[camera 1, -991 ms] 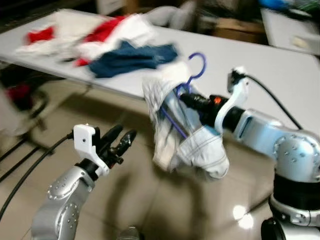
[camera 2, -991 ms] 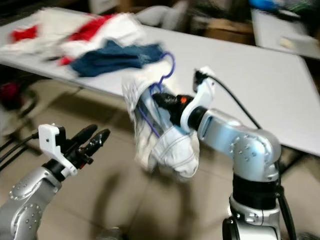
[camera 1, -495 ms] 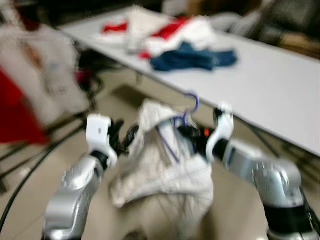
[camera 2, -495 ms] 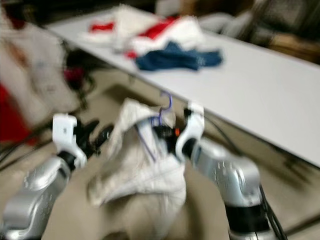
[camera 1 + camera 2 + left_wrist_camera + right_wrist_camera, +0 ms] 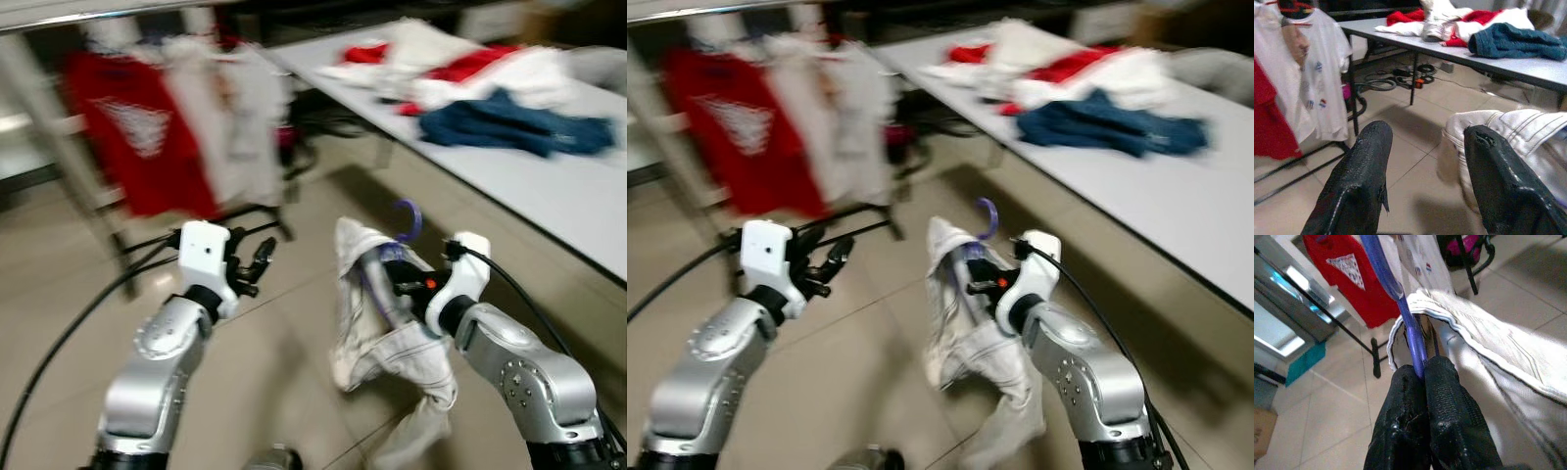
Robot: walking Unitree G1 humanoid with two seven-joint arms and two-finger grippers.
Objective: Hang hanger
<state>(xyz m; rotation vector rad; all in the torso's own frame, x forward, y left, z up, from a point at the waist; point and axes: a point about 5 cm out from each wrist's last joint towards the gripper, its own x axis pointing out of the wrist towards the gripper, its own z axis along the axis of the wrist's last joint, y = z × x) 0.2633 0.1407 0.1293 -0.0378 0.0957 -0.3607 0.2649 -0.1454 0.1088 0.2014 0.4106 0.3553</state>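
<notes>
A purple hanger (image 5: 406,221) carries a white garment (image 5: 384,333) that droops toward the floor. My right gripper (image 5: 1420,377) is shut on the hanger's neck, just below the hook, and holds it in front of me. My left gripper (image 5: 257,262) is raised to the left of the garment, open and holding nothing; its two fingers (image 5: 1359,176) frame the garment's edge (image 5: 1508,132) in the left wrist view. A clothes rack (image 5: 59,127) stands ahead on the left with a red shirt (image 5: 137,137) and a white shirt (image 5: 220,108) hanging on it.
A long white table (image 5: 549,186) runs along the right with a blue garment (image 5: 509,122) and red and white clothes (image 5: 460,73) piled on it. Cables (image 5: 1386,83) lie on the tiled floor under the table. Black rack legs (image 5: 250,220) cross the floor ahead.
The camera has swung left: the table slid to the right and the clothes rack with its shirts came into view. My right gripper kept hold of the hanger throughout.
</notes>
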